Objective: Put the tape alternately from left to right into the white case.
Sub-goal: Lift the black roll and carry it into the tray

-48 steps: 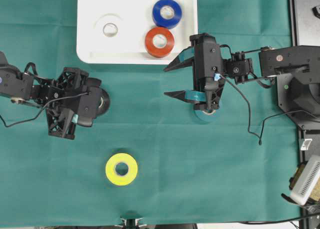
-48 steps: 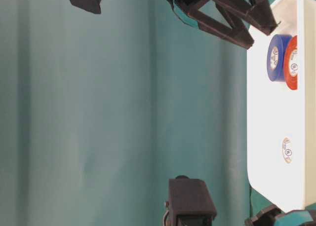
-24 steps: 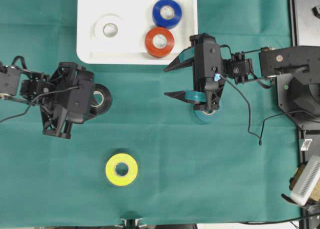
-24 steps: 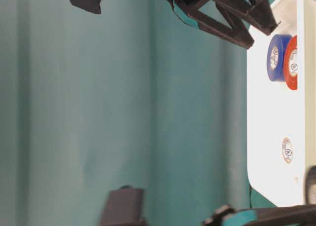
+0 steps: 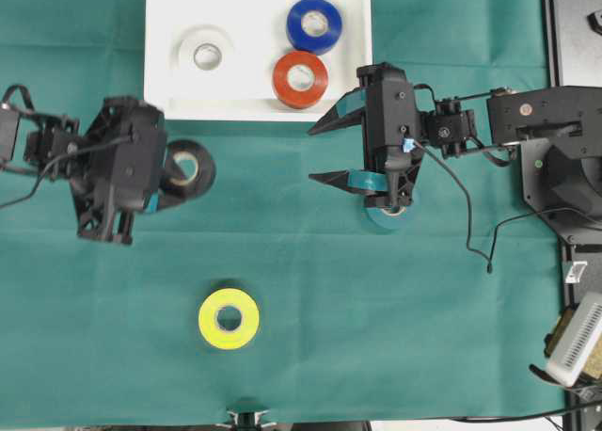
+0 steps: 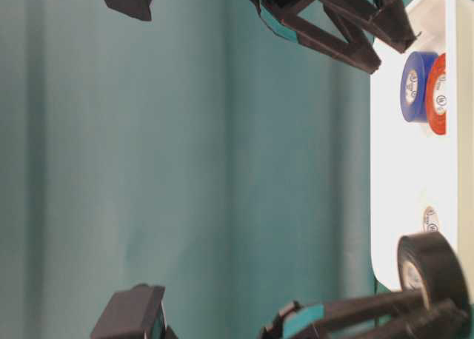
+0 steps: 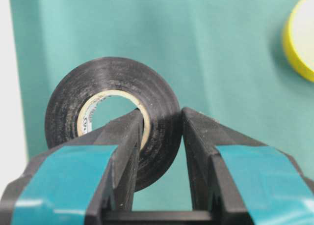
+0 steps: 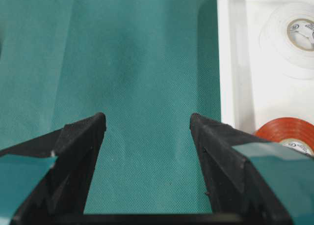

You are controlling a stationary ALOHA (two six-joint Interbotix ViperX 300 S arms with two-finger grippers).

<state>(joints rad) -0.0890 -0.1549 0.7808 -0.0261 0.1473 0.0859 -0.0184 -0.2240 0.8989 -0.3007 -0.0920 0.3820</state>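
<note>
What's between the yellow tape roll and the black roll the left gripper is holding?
Only bare green cloth between the yellow roll and black roll, per the overhead view.

Left pincer [image 7: 162, 131] clamped on black tape roll [image 7: 64, 95] wall; yellow roll [image 7: 300, 41] at right edge.

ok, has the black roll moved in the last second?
Yes. The black roll, pinched by the left gripper, has shifted up the overhead view toward the white case; in the table-level view it now rises in front of the case's corner.
</note>
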